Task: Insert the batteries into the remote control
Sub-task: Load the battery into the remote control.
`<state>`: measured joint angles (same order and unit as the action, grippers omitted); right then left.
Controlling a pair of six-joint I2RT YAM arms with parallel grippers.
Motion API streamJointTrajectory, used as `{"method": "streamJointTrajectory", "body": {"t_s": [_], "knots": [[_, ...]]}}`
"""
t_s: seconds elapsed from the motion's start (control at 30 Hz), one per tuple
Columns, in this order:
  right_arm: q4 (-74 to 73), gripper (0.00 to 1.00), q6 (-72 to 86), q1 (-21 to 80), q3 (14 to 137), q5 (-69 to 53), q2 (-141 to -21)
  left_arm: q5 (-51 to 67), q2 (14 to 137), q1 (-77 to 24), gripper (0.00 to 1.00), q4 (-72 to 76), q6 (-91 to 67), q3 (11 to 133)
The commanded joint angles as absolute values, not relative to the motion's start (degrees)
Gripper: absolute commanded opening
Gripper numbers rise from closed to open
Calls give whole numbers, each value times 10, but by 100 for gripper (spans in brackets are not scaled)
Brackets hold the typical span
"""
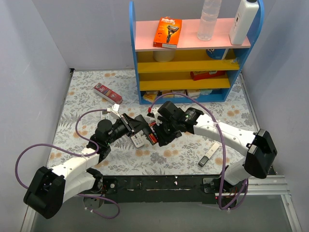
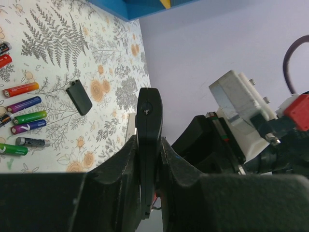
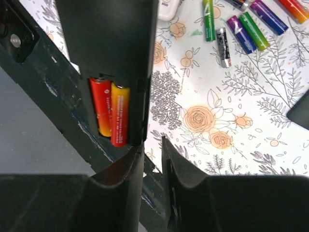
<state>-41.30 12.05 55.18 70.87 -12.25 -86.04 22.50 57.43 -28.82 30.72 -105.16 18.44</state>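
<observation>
My left gripper (image 2: 149, 143) (image 1: 137, 127) is shut on the black remote control (image 2: 149, 121), which it holds edge-on above the table. In the right wrist view the remote's (image 3: 108, 43) back is uncovered, and two red-orange batteries (image 3: 110, 114) lie side by side in the bay. Just below the remote's lower edge is my right gripper (image 3: 152, 145) (image 1: 156, 133), open by a narrow gap with nothing between its fingers. Several loose batteries (image 2: 26, 117) (image 3: 240, 34), red, green, purple and black, lie in a row on the floral mat. A small black cover (image 2: 79, 97) rests near them.
A white remote (image 3: 169, 8) lies on the mat close to the loose cells. Another slim remote (image 1: 208, 155) lies at the front right. A red box (image 1: 107, 92) sits at the back left. The blue shelf unit (image 1: 193, 53) with bottles and a razor pack stands at the back.
</observation>
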Motion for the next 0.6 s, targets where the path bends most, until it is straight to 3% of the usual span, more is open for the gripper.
{"method": "streamJointTrajectory", "body": {"t_s": [0.0,0.1,0.23,0.33,0.57], "knots": [[-346,29,134,546,685,-94,-820,199,554,-296,0,336,-1092,187],[-325,34,140,545,663,-92,-794,181,554,-295,0,330,-1091,184],[-319,52,147,536,654,-89,-762,179,561,-293,0,333,-1085,180],[-302,60,157,522,643,-92,-732,185,560,-293,0,344,-1083,176],[-176,70,221,479,573,-188,-678,209,561,-293,0,378,-1078,174]]}}
